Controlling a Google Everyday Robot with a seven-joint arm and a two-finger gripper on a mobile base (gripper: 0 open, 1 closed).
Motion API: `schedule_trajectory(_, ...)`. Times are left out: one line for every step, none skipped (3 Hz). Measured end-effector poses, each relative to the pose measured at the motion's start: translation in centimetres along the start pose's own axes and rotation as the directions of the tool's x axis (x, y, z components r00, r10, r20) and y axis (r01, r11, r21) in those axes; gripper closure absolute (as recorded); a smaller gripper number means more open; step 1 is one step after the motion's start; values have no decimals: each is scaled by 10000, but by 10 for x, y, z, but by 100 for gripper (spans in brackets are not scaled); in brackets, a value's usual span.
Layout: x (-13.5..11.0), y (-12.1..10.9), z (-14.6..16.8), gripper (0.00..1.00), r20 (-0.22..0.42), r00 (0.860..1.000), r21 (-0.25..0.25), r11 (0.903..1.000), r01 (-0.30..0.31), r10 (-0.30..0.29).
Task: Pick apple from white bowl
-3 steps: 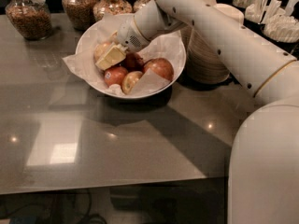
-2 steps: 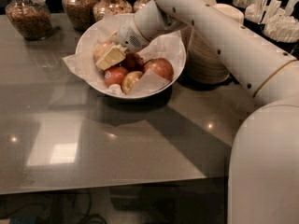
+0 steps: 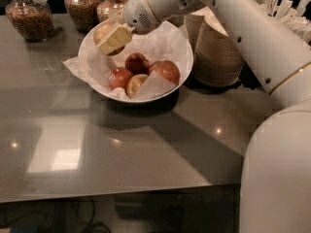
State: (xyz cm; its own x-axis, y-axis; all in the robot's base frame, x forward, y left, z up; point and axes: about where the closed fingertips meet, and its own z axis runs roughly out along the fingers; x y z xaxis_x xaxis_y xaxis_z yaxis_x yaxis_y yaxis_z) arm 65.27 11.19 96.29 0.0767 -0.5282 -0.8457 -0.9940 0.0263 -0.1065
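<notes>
The white bowl (image 3: 186, 57) with crinkled paper lining stands on the grey table toward the back. My gripper (image 3: 112, 38) hangs over the bowl's left rim, its cream fingers (image 3: 115, 37) shut on the pale yellowish apple (image 3: 101, 30) and holding it above the fruit in the bowl. In the bowl lie a dark red apple (image 3: 137, 62), a red apple with a small sticker (image 3: 119, 77), another red apple (image 3: 166, 70) and a paler piece of fruit (image 3: 135, 84). My arm reaches in from the upper right.
A stack of tan disposable bowls (image 3: 216, 52) stands right of the white bowl. Glass jars (image 3: 32, 16) (image 3: 82, 3) line the back edge. White napkins or utensils (image 3: 277, 8) are at the back right. The grey table (image 3: 121, 149) stretches to the front.
My gripper has risen from among the fruit, lifting the pale apple up above the bowl's left side. The other apples have stayed in place.
</notes>
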Motion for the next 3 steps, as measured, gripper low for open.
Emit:
schedule_trajectory(-27,5,-36,100,458,9987,35,9998,204,-205)
schedule_trajectory(-30,22,-65,100,-256,9962,-197,9963,833,-838)
schedule_trajectory(-20,46,-93,100,-1075,9855,-784,9893,1230,-1311)
